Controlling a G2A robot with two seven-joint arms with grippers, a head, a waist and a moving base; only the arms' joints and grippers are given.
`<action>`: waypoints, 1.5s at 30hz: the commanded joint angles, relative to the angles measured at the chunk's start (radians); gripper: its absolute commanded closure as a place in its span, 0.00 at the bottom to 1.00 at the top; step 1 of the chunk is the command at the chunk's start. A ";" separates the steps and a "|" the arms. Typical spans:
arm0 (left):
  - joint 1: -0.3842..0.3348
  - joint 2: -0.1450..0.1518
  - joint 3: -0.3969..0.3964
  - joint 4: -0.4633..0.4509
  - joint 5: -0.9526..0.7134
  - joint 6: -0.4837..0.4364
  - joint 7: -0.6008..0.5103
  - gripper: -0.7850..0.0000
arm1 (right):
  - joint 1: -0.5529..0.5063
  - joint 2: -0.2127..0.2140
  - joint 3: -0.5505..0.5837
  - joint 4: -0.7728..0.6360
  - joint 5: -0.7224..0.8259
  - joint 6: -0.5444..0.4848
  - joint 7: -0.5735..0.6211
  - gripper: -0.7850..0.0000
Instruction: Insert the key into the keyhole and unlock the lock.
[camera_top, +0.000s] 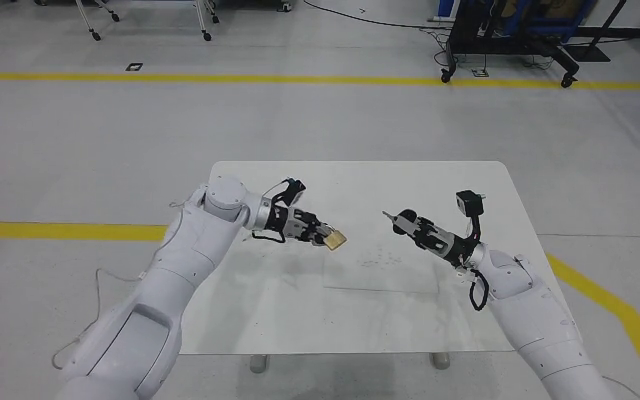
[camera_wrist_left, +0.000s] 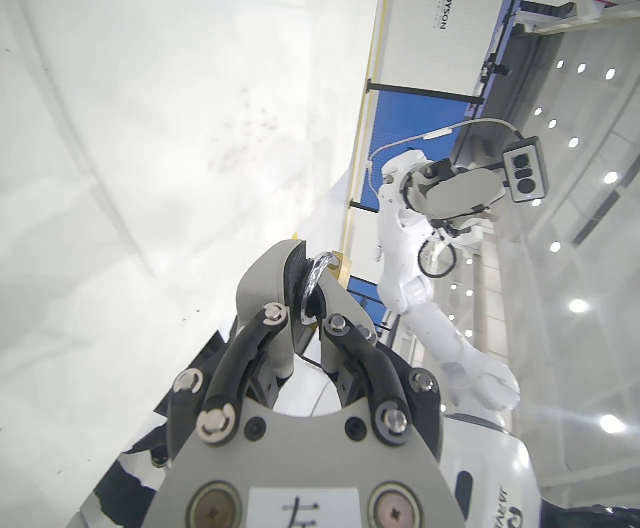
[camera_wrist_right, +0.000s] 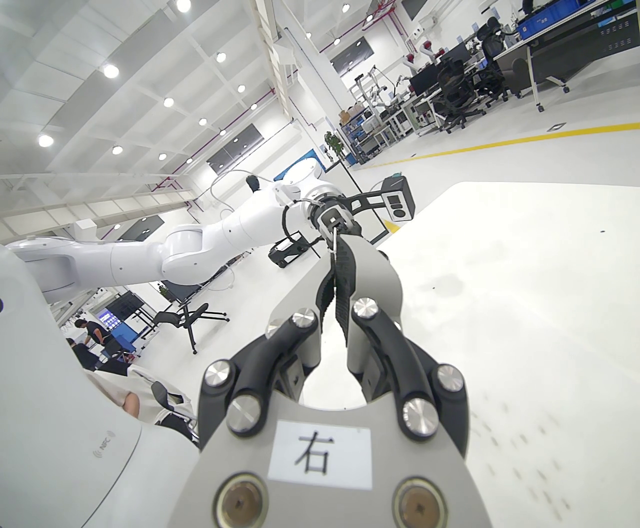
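My top camera sits above the arms and looks steeply down on the white worktop (camera_top: 400, 190), with floor (camera_top: 320, 120) beyond it. My left wrist camera rides close behind the left pincer (camera_wrist_left: 311, 270), facing across the worktop at the right arm (camera_wrist_left: 400, 280). My right wrist camera rides close behind the right pincer (camera_wrist_right: 339, 250), facing the left arm (camera_wrist_right: 225, 230). All three share the worktop's middle.

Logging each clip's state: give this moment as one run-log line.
left claw: shut on padlock | right claw: shut on key | key: apart from padlock, not inserted | both over table
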 joint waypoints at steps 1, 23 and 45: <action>-0.020 -0.021 0.004 0.065 -0.072 -0.002 -0.024 1.00 | 0.000 0.000 0.000 0.000 0.000 0.000 0.000 1.00; -0.102 -0.097 0.012 0.301 -0.211 -0.104 -0.095 1.00 | 0.000 0.000 0.000 0.000 0.000 0.000 0.000 1.00; -0.102 -0.097 0.012 0.301 -0.211 -0.104 -0.095 1.00 | 0.074 0.013 -0.072 -0.013 0.636 0.737 0.597 1.00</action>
